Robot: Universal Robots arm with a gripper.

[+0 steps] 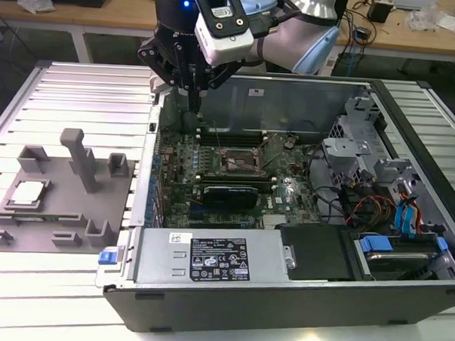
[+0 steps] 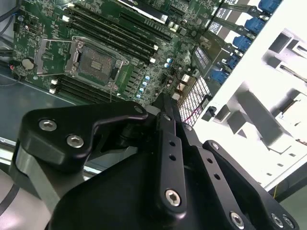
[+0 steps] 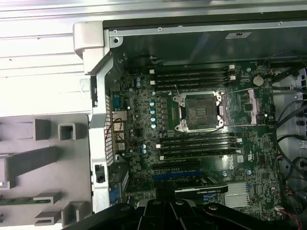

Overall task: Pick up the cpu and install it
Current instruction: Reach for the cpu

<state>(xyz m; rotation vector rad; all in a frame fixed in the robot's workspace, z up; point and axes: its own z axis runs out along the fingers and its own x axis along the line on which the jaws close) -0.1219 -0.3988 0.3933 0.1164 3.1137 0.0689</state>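
Across a ribbed metal table (image 1: 56, 284), with wooden benches standing behind it, an open computer case (image 1: 238, 92) is lying on its side and a grey plastic fixture (image 1: 67, 209) is sitting just beside it on the exterior view's left. I am hovering my hand (image 1: 194, 105) over the far left corner of the case, above the edge of the green motherboard (image 1: 179, 164), with the fingers pointing straight down. They are drawn together into one narrow tip and are clamping nothing; the second wrist view is showing the same closed tip (image 2: 163, 98) hanging over the board. The cpu (image 1: 28, 193) is not in my grip: it is resting flat, silvery top up, in a shallow seat of the fixture, well apart from my hand. From where I am hanging it is lying toward the exterior view's left and nearer that camera, beyond the case wall and past the tall grey post (image 1: 81, 158) of the fixture. Being square, it is offering no long axis, and its edges are running roughly in line with the fixture's own. On the other side of me, toward the exterior view's right, the black socket frame (image 1: 239, 162) is sitting in the middle of the board between the memory slots, and in the first wrist view it (image 3: 199, 111) is looking open and empty, so I am judging the task hardly begun.
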